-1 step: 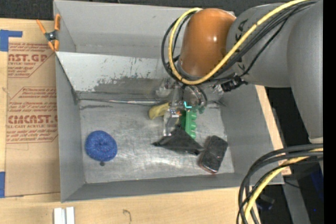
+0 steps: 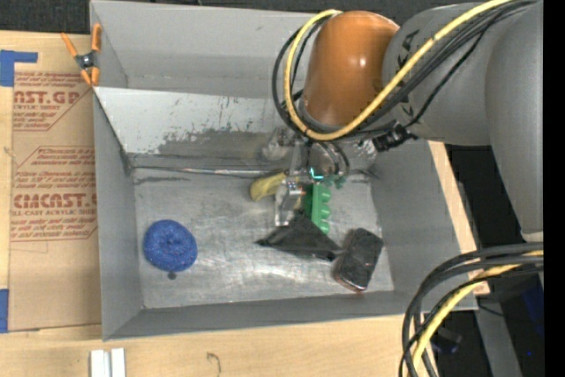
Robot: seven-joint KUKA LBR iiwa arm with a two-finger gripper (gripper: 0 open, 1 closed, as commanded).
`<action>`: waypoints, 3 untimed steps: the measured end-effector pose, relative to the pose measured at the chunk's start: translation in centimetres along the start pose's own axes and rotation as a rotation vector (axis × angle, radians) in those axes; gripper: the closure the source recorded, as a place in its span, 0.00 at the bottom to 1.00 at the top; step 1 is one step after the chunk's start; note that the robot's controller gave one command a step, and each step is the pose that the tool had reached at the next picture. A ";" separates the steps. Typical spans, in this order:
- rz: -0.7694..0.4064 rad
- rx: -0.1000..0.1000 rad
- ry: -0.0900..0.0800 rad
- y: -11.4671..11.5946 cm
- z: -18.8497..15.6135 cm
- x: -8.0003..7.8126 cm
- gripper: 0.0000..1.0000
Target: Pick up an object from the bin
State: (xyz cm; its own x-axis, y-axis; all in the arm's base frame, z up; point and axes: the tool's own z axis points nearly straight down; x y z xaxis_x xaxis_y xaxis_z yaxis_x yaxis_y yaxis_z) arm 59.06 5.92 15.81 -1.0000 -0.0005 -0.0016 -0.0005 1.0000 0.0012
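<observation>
While end effector (image 2: pixel 290 194) hangs btw yellow piece (image 2: pixel 265 187) & green toy (image 2: pixel 320 207), black wedge (image 2: pixel 300 239) adjacent | grip: can't tell

Bulky pale grey arm (image 2: pixel 481 75) at frame right, glossy orange domed wrist cover (image 2: pixel 346 71), black-and-yellow cables (image 2: pixel 289 57) looped round it, small metal pincer (image 2: pixel 290 204) below.

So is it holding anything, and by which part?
Cannot tell. The gripper sits between a yellow curved piece and a green ridged piece; no clear grasp visible.
</observation>
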 end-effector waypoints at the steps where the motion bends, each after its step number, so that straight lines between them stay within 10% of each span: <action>1: 0.019 -0.002 -0.005 -5.2 8.3 1.7 1.00; 2: 0.019 -0.002 -0.005 -5.2 8.3 1.7 1.00; 3: 0.104 0.001 0.000 -5.9 -0.7 2.9 1.00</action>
State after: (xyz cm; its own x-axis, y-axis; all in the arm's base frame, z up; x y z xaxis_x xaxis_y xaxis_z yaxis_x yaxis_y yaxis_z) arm 56.21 0.00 16.50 -0.9947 0.1031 -0.0010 0.1031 0.9947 0.0005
